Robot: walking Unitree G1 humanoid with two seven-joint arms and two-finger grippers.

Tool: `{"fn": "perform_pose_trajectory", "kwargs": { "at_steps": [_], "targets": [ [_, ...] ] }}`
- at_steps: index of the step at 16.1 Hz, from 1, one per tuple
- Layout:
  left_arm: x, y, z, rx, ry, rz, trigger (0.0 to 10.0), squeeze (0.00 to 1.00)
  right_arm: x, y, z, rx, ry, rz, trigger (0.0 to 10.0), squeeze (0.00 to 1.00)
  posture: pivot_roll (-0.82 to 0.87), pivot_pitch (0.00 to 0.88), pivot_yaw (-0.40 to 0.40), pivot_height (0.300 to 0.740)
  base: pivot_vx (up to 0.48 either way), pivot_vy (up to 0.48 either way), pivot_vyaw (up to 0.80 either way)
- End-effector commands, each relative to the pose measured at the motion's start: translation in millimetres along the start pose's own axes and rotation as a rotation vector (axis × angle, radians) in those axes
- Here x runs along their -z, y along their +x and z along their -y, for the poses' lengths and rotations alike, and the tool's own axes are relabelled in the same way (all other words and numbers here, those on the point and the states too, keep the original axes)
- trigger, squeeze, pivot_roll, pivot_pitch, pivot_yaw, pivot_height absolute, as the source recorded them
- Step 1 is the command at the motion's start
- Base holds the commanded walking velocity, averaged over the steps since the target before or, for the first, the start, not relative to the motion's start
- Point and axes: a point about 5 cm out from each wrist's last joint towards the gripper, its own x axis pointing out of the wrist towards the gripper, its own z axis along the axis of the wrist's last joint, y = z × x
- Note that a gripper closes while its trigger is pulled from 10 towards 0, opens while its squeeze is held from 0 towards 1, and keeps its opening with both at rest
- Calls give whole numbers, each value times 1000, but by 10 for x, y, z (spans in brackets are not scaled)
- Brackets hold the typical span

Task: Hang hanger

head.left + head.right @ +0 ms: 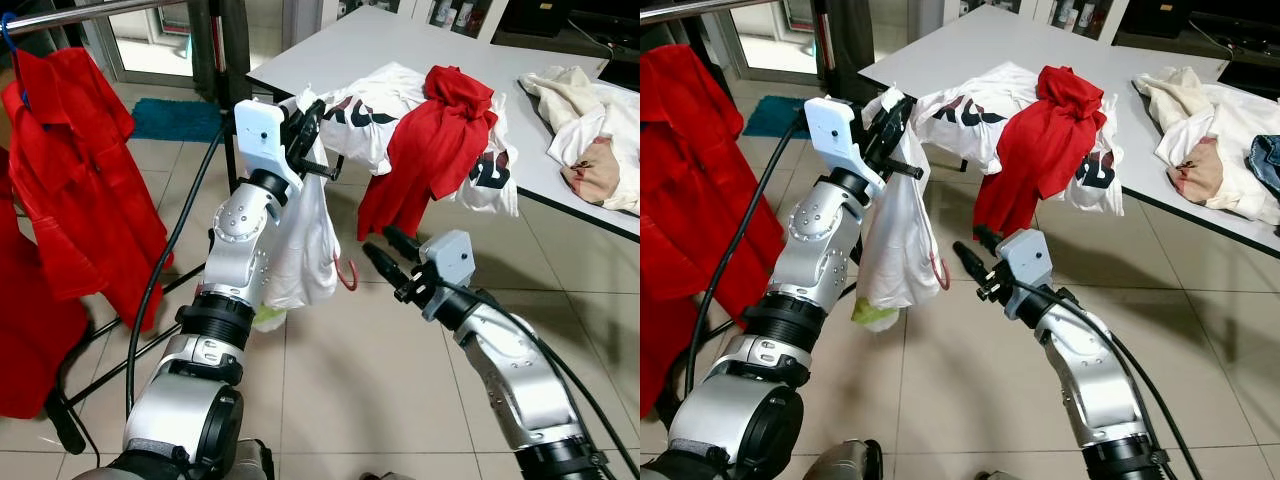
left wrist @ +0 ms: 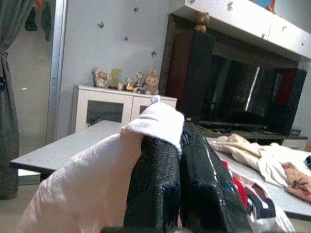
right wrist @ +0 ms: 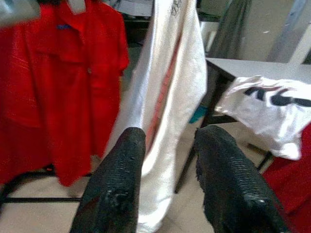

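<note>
My left gripper [image 1: 308,135] is raised and shut on the top of a white garment [image 1: 305,250] that hangs down from it. A red hanger hook [image 1: 347,275] pokes out at the garment's lower right side. In the left wrist view the black fingers [image 2: 155,184] pinch white cloth [image 2: 155,119]. My right gripper [image 1: 385,252] is open, just right of the hanging garment and close to the red hook. In the right wrist view the white garment [image 3: 170,97] hangs just beyond the open fingers [image 3: 121,179]. A metal clothes rail [image 1: 90,12] runs along the top left.
Red shirts [image 1: 75,170] hang on the rack at left, its black base [image 1: 70,400] on the tiled floor. A grey table [image 1: 350,50] at the back holds a white printed shirt [image 1: 370,110], a red shirt [image 1: 440,140] draped over its edge, and more clothes [image 1: 590,130].
</note>
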Motion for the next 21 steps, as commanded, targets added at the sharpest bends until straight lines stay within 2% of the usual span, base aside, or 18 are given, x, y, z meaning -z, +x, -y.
{"fn": "perform_pose_trajectory", "kwargs": {
  "at_steps": [1, 2, 4, 7, 11, 15, 16, 17, 19, 21],
  "targets": [
    [-90, 82, 73, 38, 24, 35, 10000, 0, 3, -44, 10, -23, 41, -25, 10000, 416, 44, 29, -31, 740, 0, 0, 0],
    [-88, 89, 85, 41, 27, 35, 10000, 0, 16, -36, -24, -46, 73, -45, 10000, 98, 43, 27, -32, 740, 0, 0, 0],
    [-90, 96, 95, 46, 32, 36, 10000, 0, 21, -21, -72, -69, 112, -66, 10000, 4, 43, 27, -32, 740, 0, 0, 0],
    [-90, 107, 92, 42, 37, 40, 10000, 0, 149, 26, -138, -76, 150, -156, 10000, 0, 40, 22, -35, 740, 0, 0, 0],
    [-97, 115, 98, 41, 41, 46, 10000, 0, 162, 84, -131, -51, 171, -192, 10000, 0, 40, 21, -36, 740, 0, 0, 0],
    [-99, 117, 104, 45, 49, 51, 10000, 0, 255, 80, -37, 43, 133, -270, 10000, 0, 42, 21, -35, 740, 0, 0, 0],
    [-99, 117, 104, 45, 49, 51, 10000, 0, 265, 72, -22, 54, 128, -278, 7647, 0, 42, 21, -35, 740, 0, 0, 0],
    [-99, 118, 104, 45, 50, 51, 10000, 0, 273, 56, 11, 75, 124, -286, 2941, 0, 41, 21, -34, 740, 0, 0, 0],
    [-99, 122, 101, 45, 50, 52, 10000, 0, 279, 37, 59, 96, 121, -302, 0, 0, 39, 19, -34, 740, 0, 0, 0],
    [-101, 127, 103, 45, 51, 54, 10000, 0, 291, 11, 99, 112, 116, -312, 1373, 0, 36, 17, -34, 740, 0, 0, 0]
  ]
}}
